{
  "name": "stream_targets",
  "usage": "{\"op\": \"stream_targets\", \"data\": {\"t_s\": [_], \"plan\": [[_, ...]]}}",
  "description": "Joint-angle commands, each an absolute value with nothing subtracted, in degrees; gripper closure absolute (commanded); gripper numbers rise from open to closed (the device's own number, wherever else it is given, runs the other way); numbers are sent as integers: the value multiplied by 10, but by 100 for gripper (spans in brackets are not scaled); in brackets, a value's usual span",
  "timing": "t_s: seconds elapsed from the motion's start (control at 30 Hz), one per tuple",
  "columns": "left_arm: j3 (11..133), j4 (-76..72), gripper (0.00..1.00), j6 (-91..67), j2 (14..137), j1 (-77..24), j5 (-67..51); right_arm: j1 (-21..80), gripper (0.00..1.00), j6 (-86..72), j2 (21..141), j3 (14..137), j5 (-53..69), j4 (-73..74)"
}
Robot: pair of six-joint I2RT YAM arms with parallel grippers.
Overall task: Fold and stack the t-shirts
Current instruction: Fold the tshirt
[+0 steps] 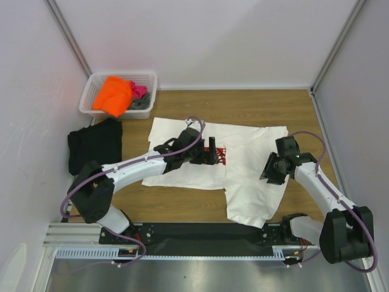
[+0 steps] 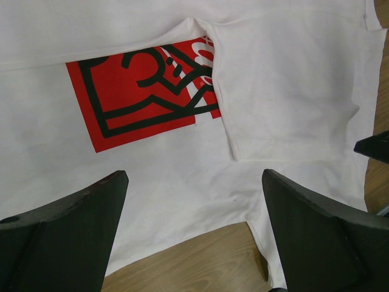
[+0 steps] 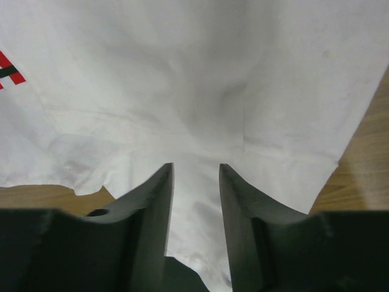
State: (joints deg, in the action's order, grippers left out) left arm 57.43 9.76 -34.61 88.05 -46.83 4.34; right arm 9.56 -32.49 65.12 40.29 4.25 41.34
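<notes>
**Overhead view, containers.** A white lattice basket (image 1: 149, 79) stands at the far left corner of the wooden table (image 1: 243, 106). It holds three crumpled shirts. An orange shirt (image 1: 113, 94) lies on top and spills over the near rim. A pink shirt (image 1: 139, 90) is tucked behind it, and a grey shirt (image 1: 141, 105) lies at the right side, largely buried.

**Shirts outside the basket.** A black shirt (image 1: 96, 144) lies folded on the table just in front of the basket. Its near edge is partly covered by the left arm (image 1: 130, 167). The white shirt (image 1: 249, 182) is spread across the middle of the table, and its right portion is turned over the rest.

**Tools.**
- The left gripper (image 2: 194, 176) hovers above the white shirt near its red-and-black graphic, fingers spread wide with nothing between them.
- The right gripper (image 3: 196, 167) is at the right part of the same shirt, with its jaws drawn to a narrow gap. White cloth shows in that gap and creases run toward it. The cloth is not pinched.

**Hidden or unclear.**
- The red-and-black graphic (image 2: 140, 91) is cut off on its right by the overlying flap of cloth.
- In the overhead view the left gripper screens most of the graphic.
- The motif cannot be read.
- The wrist views crop both arms.
</notes>
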Motion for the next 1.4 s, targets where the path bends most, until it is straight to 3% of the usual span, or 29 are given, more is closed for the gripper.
{"op": "stream_targets", "data": {"t_s": [0.0,0.1,0.37,0.57,0.93,1.17,1.37], "plan": [[572,86,2,-349,862,-473,47,102,45,-331,644,434,41,478],[572,85,2,-346,860,-473,44,105,35,-331,630,465,29,504],[579,88,1,-347,863,-472,43,101,38,-329,648,462,58,363],[573,105,1,-366,854,-457,54,98,32,-338,682,381,65,215],[533,108,1,-403,843,-361,17,78,32,-333,690,303,41,198],[598,182,1,-372,874,-316,45,50,31,-305,736,433,51,239],[656,212,1,-367,925,-276,38,33,31,-289,879,576,23,240]]}}
